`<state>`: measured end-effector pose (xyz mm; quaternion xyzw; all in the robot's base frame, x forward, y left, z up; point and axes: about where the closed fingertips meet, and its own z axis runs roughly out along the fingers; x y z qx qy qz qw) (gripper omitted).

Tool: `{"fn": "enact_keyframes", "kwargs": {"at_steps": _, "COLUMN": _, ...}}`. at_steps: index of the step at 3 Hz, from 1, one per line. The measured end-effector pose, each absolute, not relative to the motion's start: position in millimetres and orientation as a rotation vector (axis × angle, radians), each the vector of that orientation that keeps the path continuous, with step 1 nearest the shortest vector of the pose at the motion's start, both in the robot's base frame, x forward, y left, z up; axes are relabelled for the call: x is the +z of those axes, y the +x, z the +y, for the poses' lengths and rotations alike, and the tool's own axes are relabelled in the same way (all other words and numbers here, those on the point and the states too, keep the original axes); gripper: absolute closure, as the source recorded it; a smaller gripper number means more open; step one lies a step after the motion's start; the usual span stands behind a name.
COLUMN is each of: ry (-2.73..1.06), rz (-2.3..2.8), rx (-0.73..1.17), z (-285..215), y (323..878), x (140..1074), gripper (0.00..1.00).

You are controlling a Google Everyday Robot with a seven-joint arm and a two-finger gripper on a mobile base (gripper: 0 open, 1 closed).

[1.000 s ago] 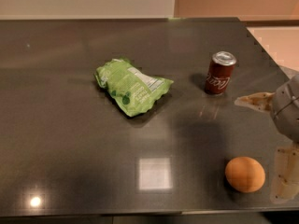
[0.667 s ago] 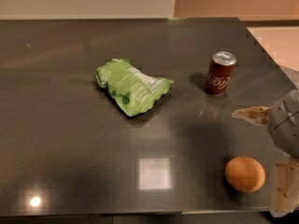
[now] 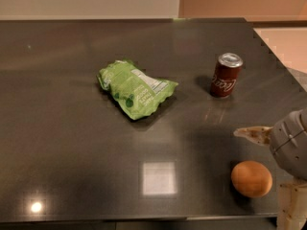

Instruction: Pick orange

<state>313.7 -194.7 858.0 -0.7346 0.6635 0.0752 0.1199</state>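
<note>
While the orange (image 3: 251, 178) rests on the worktop (image 3: 72, 176), the gripper (image 3: 273, 169) hovers beside it. Its fingers (image 3: 252, 133) are spread wide and hold nothing, one beyond the fruit and one nearer, apparently placed to straddle it. The soda can (image 3: 226, 74) stands well beyond them.

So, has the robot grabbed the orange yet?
Not yet. Done: the gripper has reached the table's front right corner, right beside the orange, with its fingers spread open. In hand: nothing, as the orange sits on the table. Left: close the fingers around the orange and lift it. The soda can and green bag sit farther back, out of the way.
</note>
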Motion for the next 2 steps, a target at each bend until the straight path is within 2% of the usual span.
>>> {"fn": "enact_keyframes", "kwargs": {"at_steps": 1, "ry": -2.159, "rz": 1.939, "rx": 0.225, "z": -196.4, "y": 310.1, "x": 851.5, "gripper": 0.18}}
{"fn": "enact_keyframes", "kwargs": {"at_steps": 2, "ry": -2.165, "rz": 1.94, "rx": 0.23, "z": -196.8, "y": 307.5, "x": 848.3, "gripper": 0.41}}
